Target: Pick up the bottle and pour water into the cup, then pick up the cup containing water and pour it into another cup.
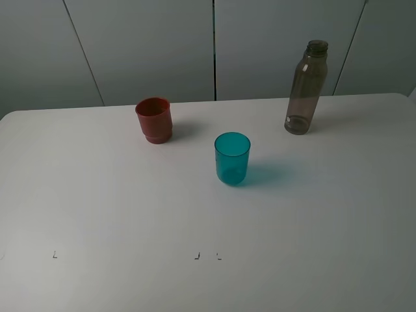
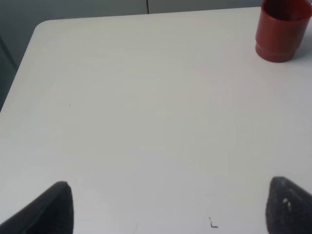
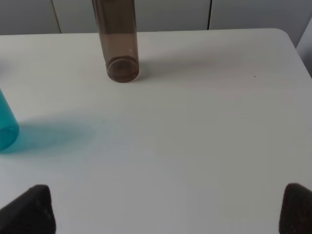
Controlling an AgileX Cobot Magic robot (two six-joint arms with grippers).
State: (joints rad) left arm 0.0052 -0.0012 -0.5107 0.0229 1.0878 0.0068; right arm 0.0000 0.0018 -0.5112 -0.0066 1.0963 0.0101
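Even, soft light; the cup (image 1: 232,158) throws a teal-tinted shadow toward 3 o'clock on the surface (image 1: 117,208); images slightly soft.

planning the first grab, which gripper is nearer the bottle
Right. The right gripper has the bottle standing ahead of its open fingers. The left gripper sees only the red cup; the bottle is outside its view.

Lab-like test bench, bare white table (image 1: 97,208), small corner marks (image 1: 196,257), grey panelled wall (image 1: 149,45)
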